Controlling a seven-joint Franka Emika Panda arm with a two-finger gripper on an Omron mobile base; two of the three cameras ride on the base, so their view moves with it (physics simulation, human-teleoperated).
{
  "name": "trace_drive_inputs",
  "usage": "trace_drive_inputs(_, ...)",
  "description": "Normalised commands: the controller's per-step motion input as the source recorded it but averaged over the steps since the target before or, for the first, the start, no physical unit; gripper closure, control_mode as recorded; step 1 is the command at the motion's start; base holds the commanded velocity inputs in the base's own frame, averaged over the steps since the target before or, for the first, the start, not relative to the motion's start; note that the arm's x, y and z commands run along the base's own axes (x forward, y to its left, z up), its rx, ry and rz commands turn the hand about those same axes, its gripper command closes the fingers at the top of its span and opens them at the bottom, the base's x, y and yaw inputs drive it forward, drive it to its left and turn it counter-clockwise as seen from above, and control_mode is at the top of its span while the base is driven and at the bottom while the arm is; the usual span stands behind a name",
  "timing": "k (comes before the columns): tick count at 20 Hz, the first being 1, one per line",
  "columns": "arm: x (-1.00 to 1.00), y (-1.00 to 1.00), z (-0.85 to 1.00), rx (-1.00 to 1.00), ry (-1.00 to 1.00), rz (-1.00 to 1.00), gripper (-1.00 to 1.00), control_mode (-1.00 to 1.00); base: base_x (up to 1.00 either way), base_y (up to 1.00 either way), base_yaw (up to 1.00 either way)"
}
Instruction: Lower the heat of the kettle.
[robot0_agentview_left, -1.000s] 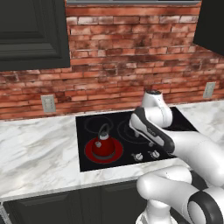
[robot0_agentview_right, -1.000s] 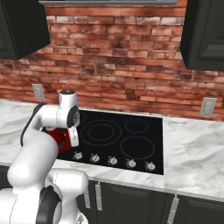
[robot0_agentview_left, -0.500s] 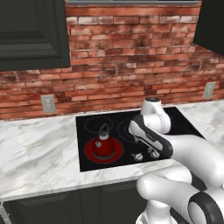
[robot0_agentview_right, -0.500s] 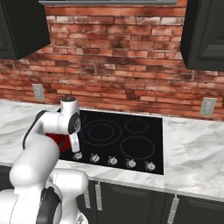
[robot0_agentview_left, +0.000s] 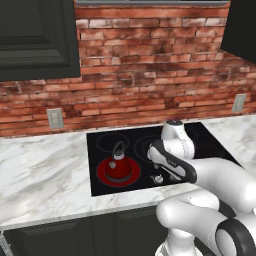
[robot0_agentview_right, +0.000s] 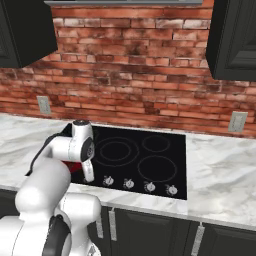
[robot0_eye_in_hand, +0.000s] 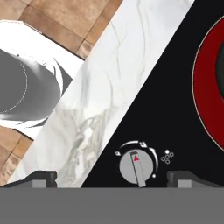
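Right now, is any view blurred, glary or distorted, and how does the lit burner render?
Left base view: sharp, flat even light; the red kettle sits on a glowing red burner, with no hard shadows. Right base view: equally sharp; soft sheen on the black cooktop. Hand view: crisp, rolled diagonally; the stove knob lies between the open gripper's fingertips, its red marker readable.

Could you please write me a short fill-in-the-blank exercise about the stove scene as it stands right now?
1. The kettle sits on a burner that glows ____.
2. In the hand view, the knob lies between the two finger tips and carries a small red ____.
3. The wall behind the cooktop is made of ____.

Missing words: red; triangle; brick
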Motion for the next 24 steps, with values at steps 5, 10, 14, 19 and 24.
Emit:
trace_drive_inputs(5,0.10,-0.01,-0.29,0.00,0.00,0.06,-1.00,-1.00,0.00,0.00,0.00)
trace_drive_inputs(10,0.06,0.00,-0.24,0.00,0.00,0.05,-1.00,-1.00,0.00,0.00,0.00)
trace_drive_inputs(14,0.12,0.00,-0.20,0.00,0.00,0.02,-1.00,-1.00,0.00,0.00,0.00)
trace_drive_inputs(19,0.05,0.00,-0.20,0.00,0.00,0.01,-1.00,-1.00,0.00,0.00,0.00)
trace_drive_inputs(24,0.00,0.01,-0.19,0.00,0.00,0.00,-1.00,-1.00,0.00,0.00,0.00)
